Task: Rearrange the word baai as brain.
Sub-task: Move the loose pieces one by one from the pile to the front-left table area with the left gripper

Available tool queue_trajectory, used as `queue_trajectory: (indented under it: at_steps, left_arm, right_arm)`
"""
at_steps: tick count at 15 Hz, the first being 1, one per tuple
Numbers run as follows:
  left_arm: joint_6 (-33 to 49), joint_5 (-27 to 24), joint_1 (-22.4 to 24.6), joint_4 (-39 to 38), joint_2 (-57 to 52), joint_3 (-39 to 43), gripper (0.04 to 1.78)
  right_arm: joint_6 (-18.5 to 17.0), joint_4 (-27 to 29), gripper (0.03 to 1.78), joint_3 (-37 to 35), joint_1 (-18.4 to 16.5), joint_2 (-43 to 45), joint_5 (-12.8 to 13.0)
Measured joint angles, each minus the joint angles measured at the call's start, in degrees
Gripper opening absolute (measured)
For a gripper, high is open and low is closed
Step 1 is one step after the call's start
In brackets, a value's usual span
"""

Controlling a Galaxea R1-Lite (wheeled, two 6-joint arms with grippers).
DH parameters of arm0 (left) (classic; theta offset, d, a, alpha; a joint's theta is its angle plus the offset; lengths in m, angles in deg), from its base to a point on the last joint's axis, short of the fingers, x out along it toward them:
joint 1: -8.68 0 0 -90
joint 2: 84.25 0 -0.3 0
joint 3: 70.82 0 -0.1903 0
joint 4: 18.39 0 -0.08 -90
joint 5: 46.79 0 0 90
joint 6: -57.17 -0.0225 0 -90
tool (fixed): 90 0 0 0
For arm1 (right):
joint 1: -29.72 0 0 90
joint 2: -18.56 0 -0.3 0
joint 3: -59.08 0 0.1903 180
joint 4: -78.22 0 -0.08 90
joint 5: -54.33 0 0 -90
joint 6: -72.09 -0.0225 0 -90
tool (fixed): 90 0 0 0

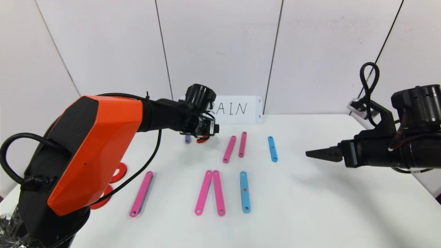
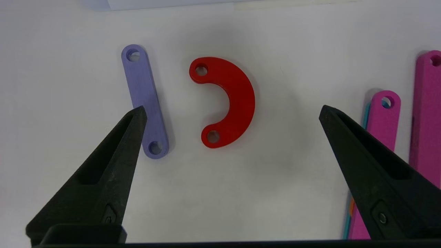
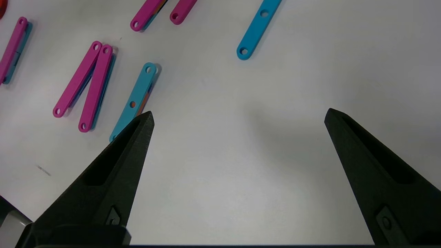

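Currently the left gripper hovers above the purple strip and red half-ring at upper centre of the head view, jaws wide, nothing held. Both pieces lie flat on the bench, close together but apart. Right gripper hangs at mid-right of the head view, jaws wide, empty. Pink strips and light-blue strips lie mid-frame; white card stands behind.

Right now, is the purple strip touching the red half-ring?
Apart. The left wrist view shows bare white table between the purple strip and the red half-ring.
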Motion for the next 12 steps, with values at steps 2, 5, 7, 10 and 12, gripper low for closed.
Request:
queue_trajectory:
  at_steps: [2, 5, 7, 10, 12]
  left_arm:
    - [0.3, 1.8, -0.4, -2.3, 1.6, 0.0, 1.75]
    - [2.5, 3.0, -1.0, -3.1, 2.9, -0.1, 1.75]
    - [4.2, 3.0, -1.0, -3.3, 3.5, -0.1, 1.75]
    - [6.0, 3.0, -1.0, -3.5, 3.9, -0.1, 1.75]
    - [6.6, 3.0, -1.0, -3.5, 4.2, -0.1, 1.75]
  right_arm:
    - [0.1, 0.0, 1.74, -0.1, 0.0, 0.0, 0.0]
    - [0.1, 0.0, 1.74, -0.2, 0.1, 0.0, 0.0]
    - [0.2, 0.0, 1.74, -0.2, 0.1, 0.0, 0.0]
    - [0.1, 0.0, 1.74, -0.3, 0.1, 0.0, 0.0]
    - [0.1, 0.0, 1.74, -0.3, 0.1, 0.0, 0.0]
